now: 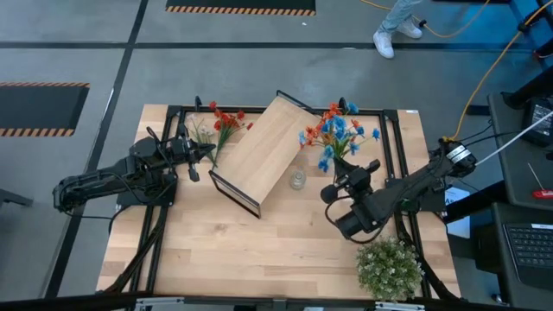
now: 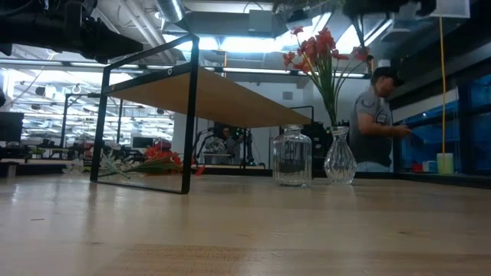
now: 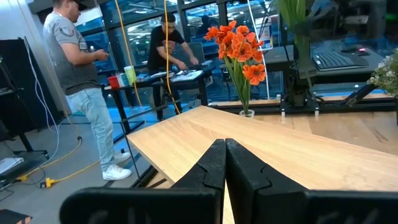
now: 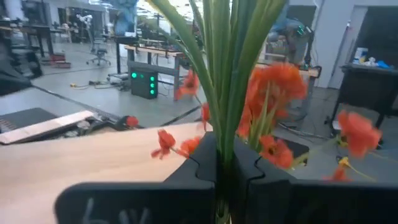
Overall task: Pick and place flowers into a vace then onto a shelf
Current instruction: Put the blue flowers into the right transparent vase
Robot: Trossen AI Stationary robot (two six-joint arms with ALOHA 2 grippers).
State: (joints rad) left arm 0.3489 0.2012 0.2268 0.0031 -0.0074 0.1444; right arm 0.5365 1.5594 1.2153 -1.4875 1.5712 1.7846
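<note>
Right now your right end effector is clamped on the green stems of a flower bunch, held upright just beside the shelf, over the small glass vase. Your left end effector is pinched closed and empty at the shelf's opposite side, near the loose red flowers lying on the surface.

Shelf blocks table centre; jar beside it; front table open.

Bushy green plant at table corner; glass jar upright
</note>
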